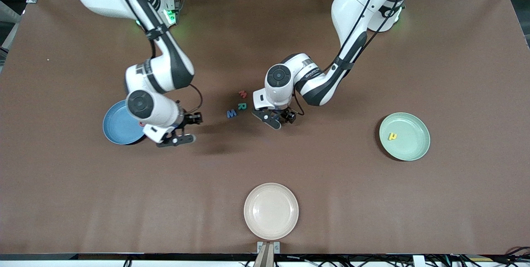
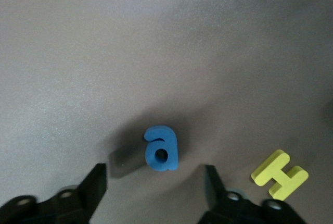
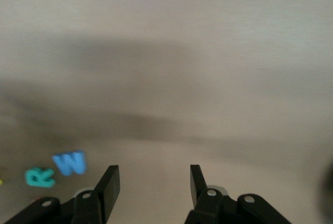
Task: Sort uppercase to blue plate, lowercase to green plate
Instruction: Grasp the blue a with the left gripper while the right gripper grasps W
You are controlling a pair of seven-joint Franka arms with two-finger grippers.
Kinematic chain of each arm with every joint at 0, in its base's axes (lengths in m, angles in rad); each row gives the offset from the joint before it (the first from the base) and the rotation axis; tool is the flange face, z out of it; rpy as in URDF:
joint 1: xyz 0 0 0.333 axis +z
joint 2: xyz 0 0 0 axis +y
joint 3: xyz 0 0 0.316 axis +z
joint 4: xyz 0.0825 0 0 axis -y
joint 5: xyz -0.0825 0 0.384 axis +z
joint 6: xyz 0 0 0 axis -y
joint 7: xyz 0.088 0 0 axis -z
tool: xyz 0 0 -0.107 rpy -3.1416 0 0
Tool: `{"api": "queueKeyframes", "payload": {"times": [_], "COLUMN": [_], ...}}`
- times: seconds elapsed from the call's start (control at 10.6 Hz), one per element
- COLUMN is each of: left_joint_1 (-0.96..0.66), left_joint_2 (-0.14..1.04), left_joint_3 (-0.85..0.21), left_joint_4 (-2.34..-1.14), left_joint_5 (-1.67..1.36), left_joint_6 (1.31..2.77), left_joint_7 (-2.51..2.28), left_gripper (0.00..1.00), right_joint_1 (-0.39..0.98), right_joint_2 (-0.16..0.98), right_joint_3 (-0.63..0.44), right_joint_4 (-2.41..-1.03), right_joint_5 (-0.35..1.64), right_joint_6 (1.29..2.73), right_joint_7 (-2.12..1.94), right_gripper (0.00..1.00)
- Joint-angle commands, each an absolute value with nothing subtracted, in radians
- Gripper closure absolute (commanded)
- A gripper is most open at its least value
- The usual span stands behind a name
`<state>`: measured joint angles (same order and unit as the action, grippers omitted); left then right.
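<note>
Front view. The left gripper (image 1: 276, 119) hangs low over the middle of the brown table (image 1: 372, 196); its fingers cannot be judged here. Just beside it, toward the right arm's end, lie a red letter (image 1: 243, 93), a green R (image 1: 241, 106) and a blue W (image 1: 232, 113). The right gripper (image 1: 187, 129) is over bare table beside the blue plate (image 1: 118, 128), which the arm partly covers. The green plate (image 1: 408, 151) sits toward the left arm's end and holds a yellow letter (image 1: 392, 136). A cream plate (image 1: 271, 211) rests at the table edge nearest the camera.

Left wrist view. The left gripper (image 2: 156, 182) is spread, its fingers (image 2: 96, 182) standing on either side of a blue a (image 2: 161, 148) without touching it; a yellow H (image 2: 280, 174) lies on the table near one finger.

Right wrist view. The right gripper (image 3: 154, 185) is spread and holds nothing; the green R (image 3: 39, 177) and blue W (image 3: 69, 163) lie close together, well apart from it.
</note>
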<state>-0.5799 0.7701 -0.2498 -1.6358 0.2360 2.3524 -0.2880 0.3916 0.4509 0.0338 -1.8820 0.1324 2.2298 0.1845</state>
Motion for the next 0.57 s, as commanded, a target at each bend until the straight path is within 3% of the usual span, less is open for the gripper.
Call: {"api": "queueKeyframes", "payload": {"times": [0.0,0.19,0.38,0.47], "left_joint_1": [-0.595,-0.595,-0.595,-0.595], "left_joint_2": [0.792,0.799,0.801,0.801], "left_joint_3": [-0.233,-0.232,-0.232,-0.23], "left_joint_4": [-1.598,-1.586,-1.586,-1.586], "left_joint_5": [0.21,0.204,0.201,0.192], "left_joint_6": [2.342,2.342,2.342,2.342], "left_joint_7": [-0.259,-0.261,-0.264,-0.267], "left_gripper": [0.32,0.42,0.62,0.76], "right_joint_1": [0.414,0.458,0.491,0.503], "right_joint_2": [0.454,0.497,0.526,0.543], "right_joint_3": [0.073,0.095,0.095,0.095], "right_joint_4": [-1.939,-1.944,-1.944,-1.948], "right_joint_5": [0.137,0.129,0.123,0.117], "right_joint_6": [2.354,2.455,2.499,2.538], "right_joint_7": [0.242,0.282,0.311,0.311], "right_gripper": [0.37,0.36,0.28,0.28]}}
